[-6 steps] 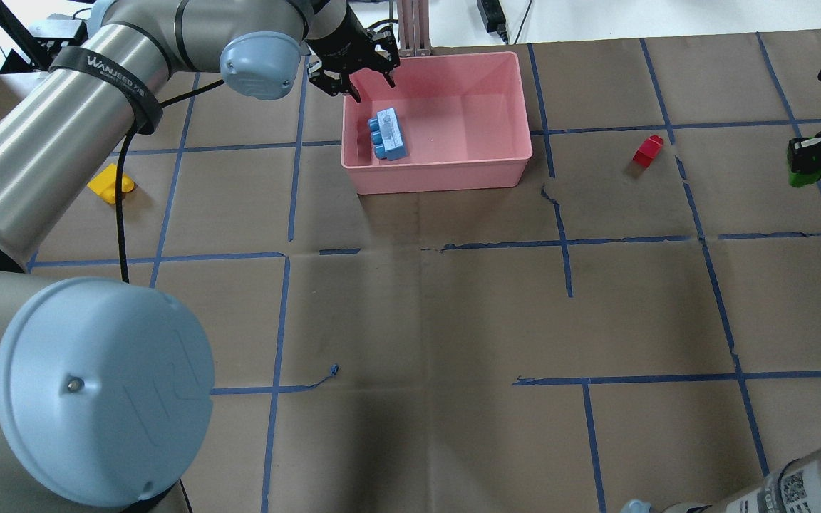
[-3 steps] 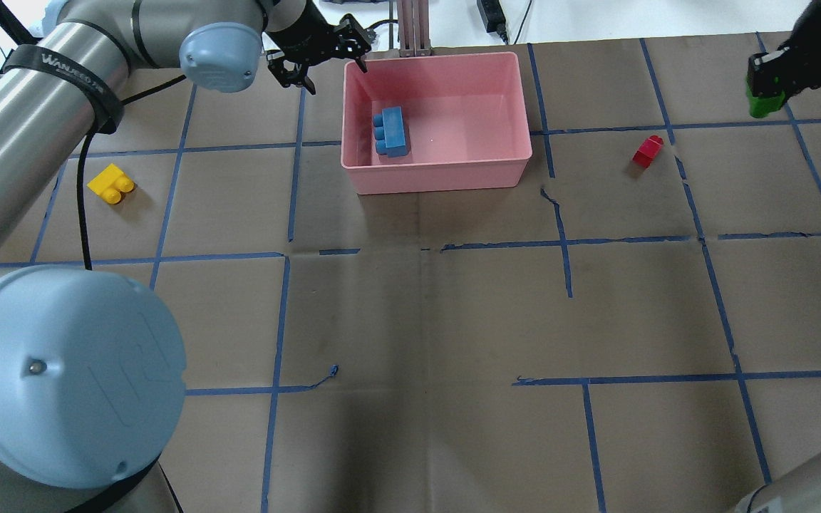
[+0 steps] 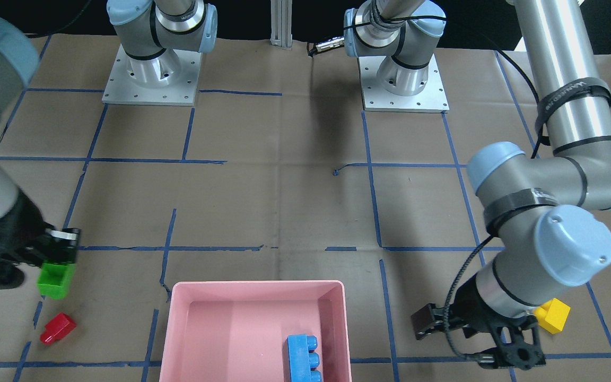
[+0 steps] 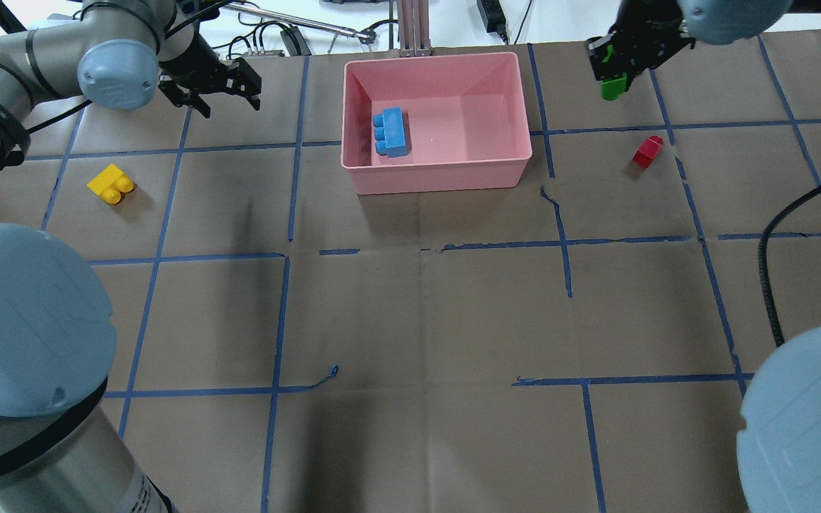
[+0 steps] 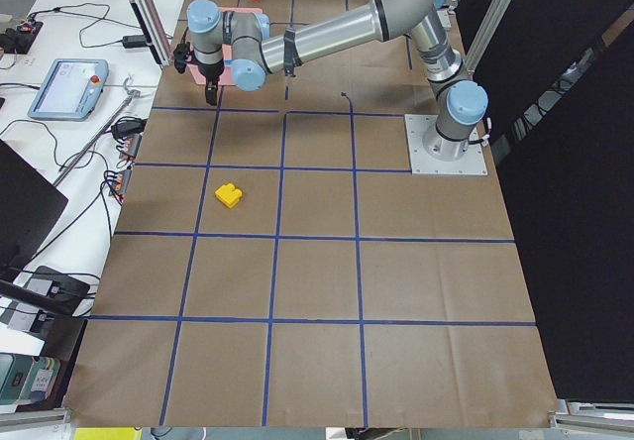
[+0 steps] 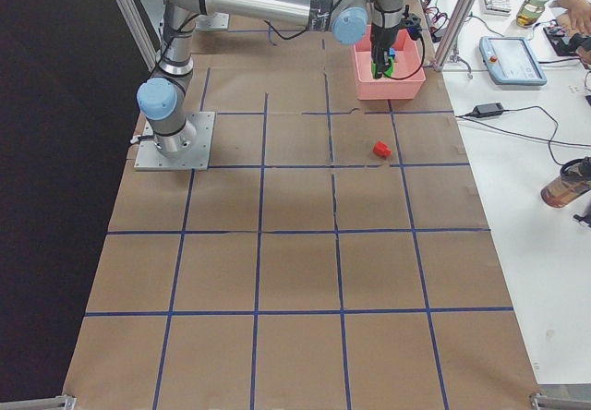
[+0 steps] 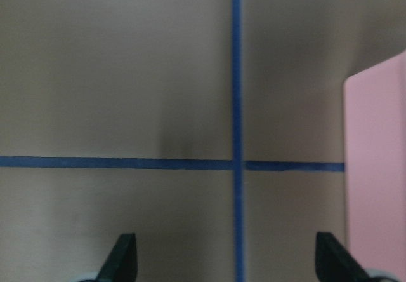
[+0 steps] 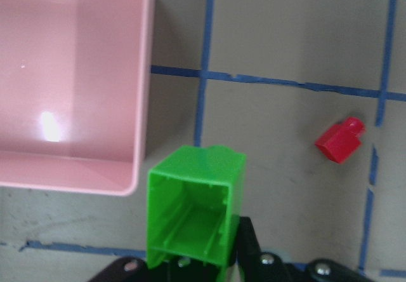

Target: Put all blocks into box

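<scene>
The pink box (image 4: 439,174) stands at the far middle of the table and holds the blue three-stud brick (image 4: 390,132). My right gripper (image 4: 613,71) is shut on the green brick (image 4: 613,87) and holds it above the table just right of the box; the right wrist view shows the green brick (image 8: 196,206) beside the box rim (image 8: 143,104). The red brick (image 4: 648,151) lies on the table near it. My left gripper (image 4: 211,85) is open and empty, left of the box. The yellow brick (image 4: 111,184) lies further to the left.
An aluminium post (image 4: 414,28) stands just behind the box. Cables and a tablet (image 5: 67,85) lie beyond the table's far edge. The two arm bases (image 3: 151,79) sit on the robot's side. Blue tape lines grid the brown table cover.
My left gripper has moved left, away from the box, and stays open. My right gripper has carried the green brick up and left, closer to the box. The bricks on the table have not moved.
</scene>
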Motion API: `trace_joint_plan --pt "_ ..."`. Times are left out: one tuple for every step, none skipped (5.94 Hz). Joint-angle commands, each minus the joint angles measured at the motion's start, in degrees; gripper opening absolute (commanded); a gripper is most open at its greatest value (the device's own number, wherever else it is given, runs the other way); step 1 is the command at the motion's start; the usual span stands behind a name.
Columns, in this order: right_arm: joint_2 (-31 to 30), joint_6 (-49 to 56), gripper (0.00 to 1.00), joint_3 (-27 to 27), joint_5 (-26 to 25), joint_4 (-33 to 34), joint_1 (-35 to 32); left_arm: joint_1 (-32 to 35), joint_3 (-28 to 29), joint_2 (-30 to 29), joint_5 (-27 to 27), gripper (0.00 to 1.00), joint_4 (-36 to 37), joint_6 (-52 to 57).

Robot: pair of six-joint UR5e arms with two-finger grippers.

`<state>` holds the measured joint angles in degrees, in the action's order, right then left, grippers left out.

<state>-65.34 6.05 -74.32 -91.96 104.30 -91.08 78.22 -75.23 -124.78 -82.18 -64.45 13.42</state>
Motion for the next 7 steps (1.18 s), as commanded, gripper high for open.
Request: trace_joint_plan --pt "8.86 -8.99 0.1 1.19 0.82 9.54 -9.95 -7.88 -3.07 -0.29 -5.14 0.98 0.37 22.3" --pt "11.87 -9.99 0.18 1.28 0.91 14.82 -11.74 -10.7 -3.52 -0.47 -9.28 0.98 2.2 33.92" --pt "13.12 -9.91 0.55 1.28 3.0 17.22 -11.75 -14.38 -3.7 -1.43 -9.32 0.98 3.44 39.69" --pt "13.3 -9.39 0.99 1.19 3.54 21.51 -11.75 -15.2 -4.22 -2.83 -9.32 0.98 4.67 44.28" --pt "13.39 -9.82 1.0 1.11 3.63 21.12 -11.67 -15.21 -5.53 -3.19 -9.23 0.99 5.12 48.41" --pt "12.44 -9.91 1.0 1.28 4.24 19.98 -11.67 -15.12 -5.98 -4.06 -9.23 0.98 8.08 50.54" --pt "10.16 -9.91 1.0 1.37 3.73 15.62 -11.41 -15.21 -6.07 -5.64 -9.23 0.98 10.89 53.43"
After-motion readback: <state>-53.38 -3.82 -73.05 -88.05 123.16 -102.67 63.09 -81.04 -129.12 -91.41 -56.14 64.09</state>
